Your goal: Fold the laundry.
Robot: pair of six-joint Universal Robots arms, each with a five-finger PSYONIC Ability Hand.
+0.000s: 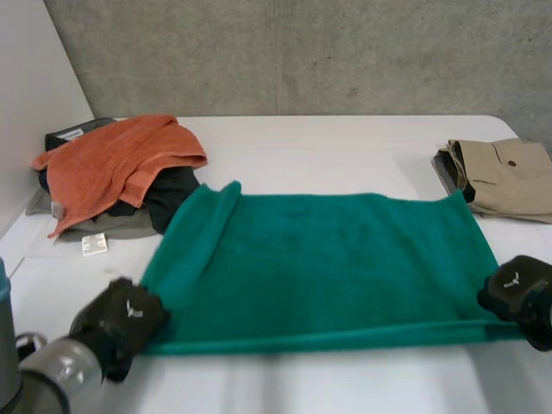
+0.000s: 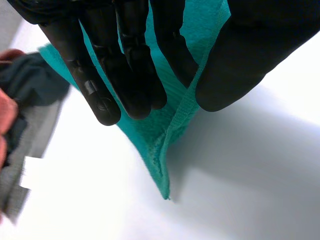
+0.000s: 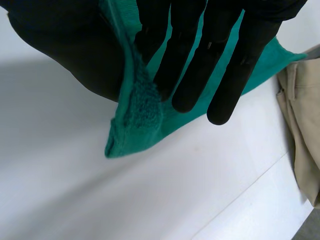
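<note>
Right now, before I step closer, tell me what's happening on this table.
The robot is folding laundry. Its left hand pinches the near left corner of a green towel, and its right hand pinches the near right corner. The towel lies spread across the white table, not yet folded. A heap of clothes topped by an orange towel sits at the far left, and a folded beige garment at the far right.

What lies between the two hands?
The green towel, its near edge running from the left hand to the right hand, seen in the head view.
</note>
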